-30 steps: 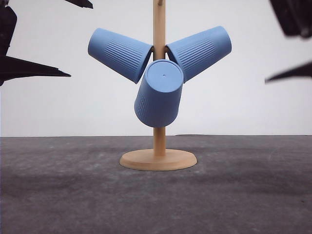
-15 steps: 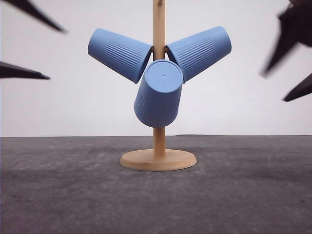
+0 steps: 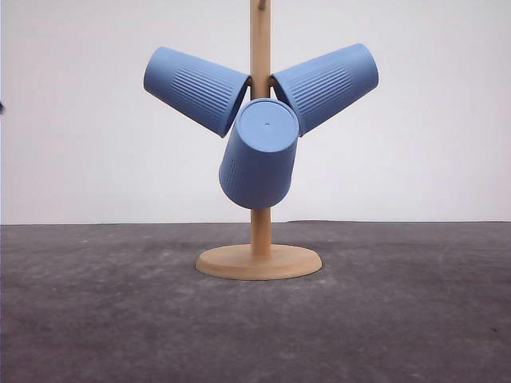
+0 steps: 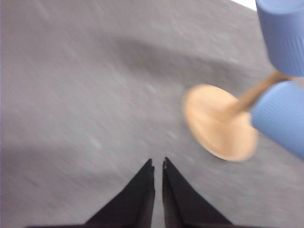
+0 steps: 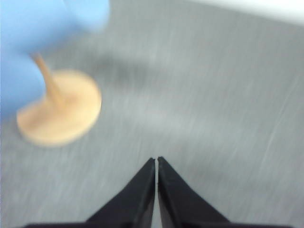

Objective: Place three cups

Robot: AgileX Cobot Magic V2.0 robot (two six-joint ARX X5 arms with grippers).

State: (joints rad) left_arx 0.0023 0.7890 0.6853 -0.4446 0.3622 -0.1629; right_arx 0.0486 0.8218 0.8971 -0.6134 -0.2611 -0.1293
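Over the grey table (image 4: 71,95) we've got the left gripper (image 4: 158,164) pinched together on nothing, and the right gripper (image 5: 156,159) is pressed closed the same way. Off to the side, all three blue cups (image 3: 259,155) hang on the wooden stand (image 3: 259,259), well apart from both.

The three cups are matte light blue: the left cup (image 3: 196,88), the right cup (image 3: 326,84) and the front cup (image 3: 259,154). Each has a band of fine vertical ribbing on its side, and the front one shows a plain flat bottom. The stand (image 3: 259,260) is pale, light-tan wood. The worktop (image 3: 96,311) is dark grey and faintly mottled. The wall (image 3: 80,159) behind is plain white. The left tool (image 4: 158,167) and the right tool (image 5: 156,162) are both black.
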